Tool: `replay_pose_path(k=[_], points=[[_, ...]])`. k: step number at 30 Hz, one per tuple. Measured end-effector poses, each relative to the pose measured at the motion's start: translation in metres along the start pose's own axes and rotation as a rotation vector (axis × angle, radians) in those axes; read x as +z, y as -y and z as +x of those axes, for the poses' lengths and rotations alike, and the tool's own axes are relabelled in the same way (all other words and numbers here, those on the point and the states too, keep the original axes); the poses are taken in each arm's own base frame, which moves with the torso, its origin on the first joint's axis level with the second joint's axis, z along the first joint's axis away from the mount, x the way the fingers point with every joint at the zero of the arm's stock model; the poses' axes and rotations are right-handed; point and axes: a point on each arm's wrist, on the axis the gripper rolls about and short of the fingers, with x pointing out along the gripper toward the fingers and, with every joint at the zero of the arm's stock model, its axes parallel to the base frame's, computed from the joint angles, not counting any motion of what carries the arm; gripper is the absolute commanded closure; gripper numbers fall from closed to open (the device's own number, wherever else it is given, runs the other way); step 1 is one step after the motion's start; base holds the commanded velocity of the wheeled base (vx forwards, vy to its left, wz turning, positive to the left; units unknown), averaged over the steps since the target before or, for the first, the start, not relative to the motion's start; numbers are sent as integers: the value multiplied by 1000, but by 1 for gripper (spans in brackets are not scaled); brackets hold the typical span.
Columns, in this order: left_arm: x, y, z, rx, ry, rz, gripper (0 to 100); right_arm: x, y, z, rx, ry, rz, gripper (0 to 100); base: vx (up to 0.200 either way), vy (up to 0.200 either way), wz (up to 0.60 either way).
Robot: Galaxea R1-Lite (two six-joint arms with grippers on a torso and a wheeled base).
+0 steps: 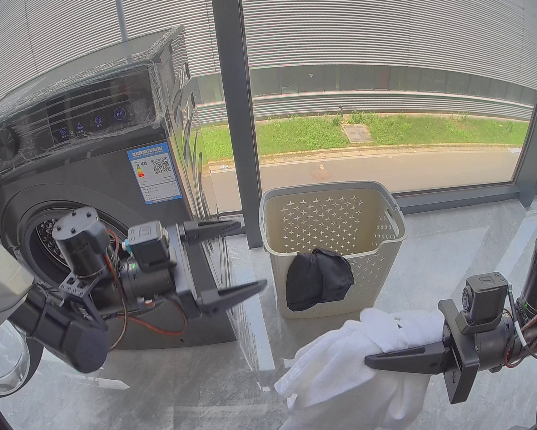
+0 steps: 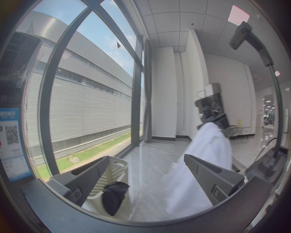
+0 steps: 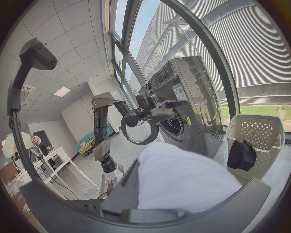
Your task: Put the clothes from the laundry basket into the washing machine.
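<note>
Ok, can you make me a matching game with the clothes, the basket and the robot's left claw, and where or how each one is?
1 white towel
2 black garment
3 left claw
4 laundry basket

A standing by the window
B draped over the basket's front rim
C open, holding nothing
D gripped in the right claw

Pairs: 1-D, 2-B, 3-C, 4-A
</note>
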Motion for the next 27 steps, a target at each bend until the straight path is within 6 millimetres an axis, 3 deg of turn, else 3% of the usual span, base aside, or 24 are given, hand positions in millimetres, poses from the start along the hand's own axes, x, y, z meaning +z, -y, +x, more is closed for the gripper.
replay_pose_path(k=[7, 12, 18, 27], points=[[-1, 61, 0, -189, -8, -54, 0, 20, 0, 7, 43, 56, -8, 100, 0, 0, 0], [6, 85, 12, -290, 22, -36, 0, 34, 2, 15, 67, 90, -21, 100, 0, 0, 0], [0, 91, 18, -323, 14, -53, 0, 37, 4, 18, 71, 94, -22, 100, 0, 0, 0], [-21, 81, 34, -328, -5, -79, 0, 42, 0, 23, 92, 105, -36, 100, 0, 0, 0]])
